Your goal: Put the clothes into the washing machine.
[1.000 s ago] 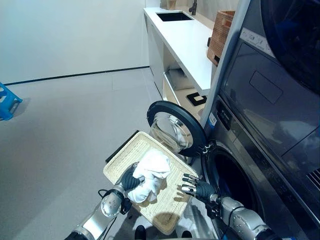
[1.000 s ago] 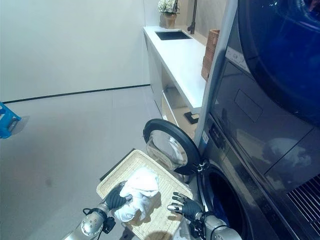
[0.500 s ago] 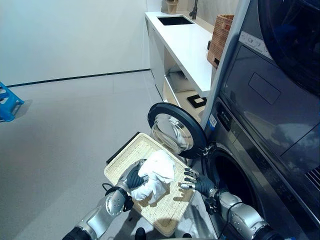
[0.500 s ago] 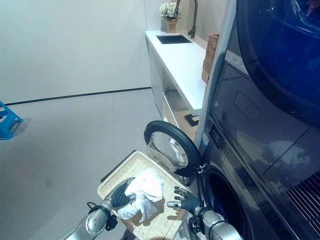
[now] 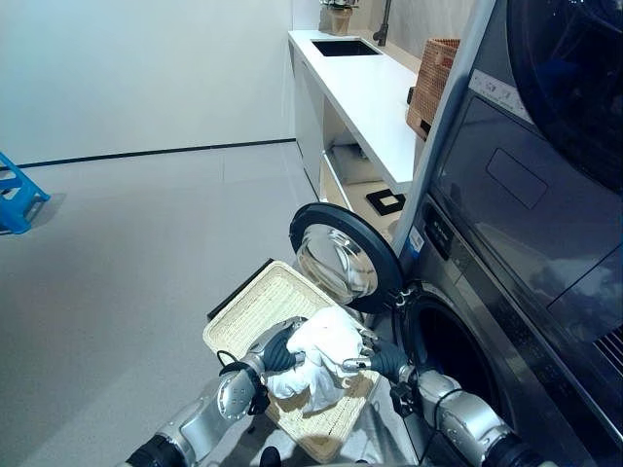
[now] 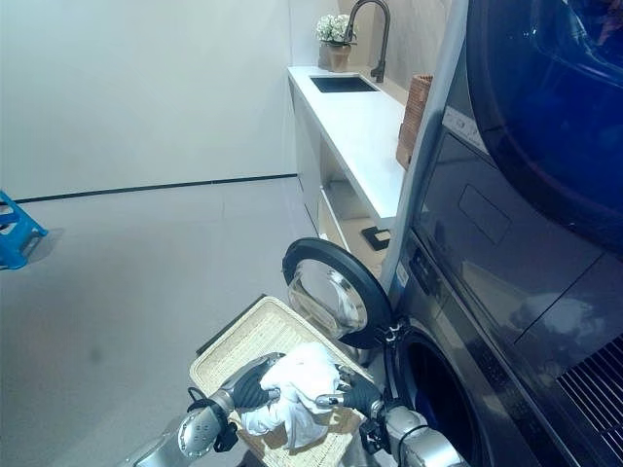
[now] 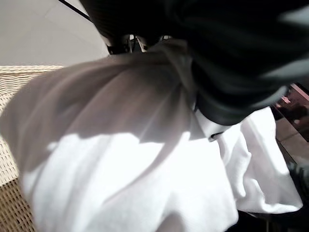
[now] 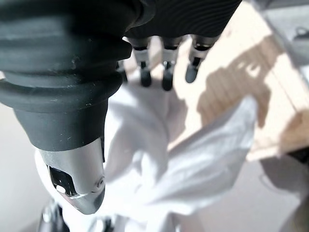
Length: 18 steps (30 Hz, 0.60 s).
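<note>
The left hand (image 5: 275,348) grips a bunched white cloth (image 5: 326,348), held above the wicker tray (image 5: 255,307) just beside the washing machine (image 5: 458,321). The right hand (image 5: 375,356) touches the cloth's machine side with fingers extended. Beyond the tray, the round door (image 5: 343,256) stands open

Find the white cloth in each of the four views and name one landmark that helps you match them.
Left eye view: white cloth low centre, between both hands above the woven tray.
Right eye view: cloth low centre, above the tray.
Left wrist view: cloth across most of the picture.
Right wrist view: cloth under the fingers.
Shared landmark: the woven tray.
</note>
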{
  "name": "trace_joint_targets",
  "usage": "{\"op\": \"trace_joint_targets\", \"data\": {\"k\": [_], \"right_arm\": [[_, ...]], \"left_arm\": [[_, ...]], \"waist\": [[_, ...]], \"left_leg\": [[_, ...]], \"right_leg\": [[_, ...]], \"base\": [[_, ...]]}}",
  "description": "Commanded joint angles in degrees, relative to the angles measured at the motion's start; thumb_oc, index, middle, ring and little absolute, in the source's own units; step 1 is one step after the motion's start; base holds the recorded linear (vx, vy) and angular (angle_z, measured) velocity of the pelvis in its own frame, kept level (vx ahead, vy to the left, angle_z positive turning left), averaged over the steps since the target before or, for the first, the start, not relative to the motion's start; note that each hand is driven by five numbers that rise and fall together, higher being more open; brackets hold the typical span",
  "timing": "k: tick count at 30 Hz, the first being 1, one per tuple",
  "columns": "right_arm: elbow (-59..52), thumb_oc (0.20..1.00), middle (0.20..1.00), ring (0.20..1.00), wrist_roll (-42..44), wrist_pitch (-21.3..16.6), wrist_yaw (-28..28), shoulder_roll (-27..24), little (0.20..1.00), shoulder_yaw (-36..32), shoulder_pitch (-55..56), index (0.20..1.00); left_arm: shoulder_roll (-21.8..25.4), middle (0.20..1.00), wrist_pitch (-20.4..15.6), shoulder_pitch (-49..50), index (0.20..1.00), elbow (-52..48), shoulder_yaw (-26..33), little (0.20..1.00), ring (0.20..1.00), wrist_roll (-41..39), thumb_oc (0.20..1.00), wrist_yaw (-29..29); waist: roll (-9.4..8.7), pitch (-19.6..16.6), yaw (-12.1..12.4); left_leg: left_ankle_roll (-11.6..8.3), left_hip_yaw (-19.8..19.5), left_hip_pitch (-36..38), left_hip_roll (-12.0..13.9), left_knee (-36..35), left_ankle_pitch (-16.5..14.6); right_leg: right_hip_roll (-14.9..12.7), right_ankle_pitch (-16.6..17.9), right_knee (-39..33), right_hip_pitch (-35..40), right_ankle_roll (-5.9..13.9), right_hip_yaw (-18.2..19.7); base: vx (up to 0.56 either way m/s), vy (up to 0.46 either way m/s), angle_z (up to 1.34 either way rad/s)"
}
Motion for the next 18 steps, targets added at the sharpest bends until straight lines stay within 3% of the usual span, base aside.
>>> {"op": "trace_joint_targets", "data": {"k": [1,13,18], "right_arm": [[-4.86,1.0,1.0,1.0,2.29,-1.16,1.45,1.63,1.0,1.77,-3.75,1.0],[-6.94,1.0,1.0,1.0,6.85,0.9,1.8,3.57,1.0,4.69,-5.45,1.0],[-5.83,1.0,1.0,1.0,9.39,-0.29,0.28,4.11,1.0,5.08,-6.01,1.0]], "left_arm": [[-0.66,0.2,-3.97,-7.6,0.2,-1.27,-2.96,0.2,0.2,2.53,0.2,0.15],[-0.97,0.2,-4.96,-9.31,0.2,-0.67,-6.44,0.2,0.2,5.42,0.2,-0.36],[-0.87,0.2,-6.44,-10.38,0.2,-1.23,-7.94,0.2,0.2,5.61,0.2,-1.62]], "waist": [[-2.05,-0.56,0.98],[-1.97,-0.19,0.79],[-1.85,-0.21,0.82]], "left_leg": [[3.29,1.74,3.06,-5.8,0.47,-8.02],[3.49,2.0,2.67,-5.94,0.44,-8.05],[3.49,2.16,2.38,-5.91,0.47,-7.97]], "right_leg": [[0.58,-1.27,0.89,-0.66,4.34,-1.82],[0.69,-1.23,0.89,-1.3,4.46,-1.55],[0.56,-1.14,0.79,-1.55,4.47,-1.84]], "base": [[0.0,0.0,0.0],[0.0,0.0,0.0],[0.0,0.0,0.0]]}}
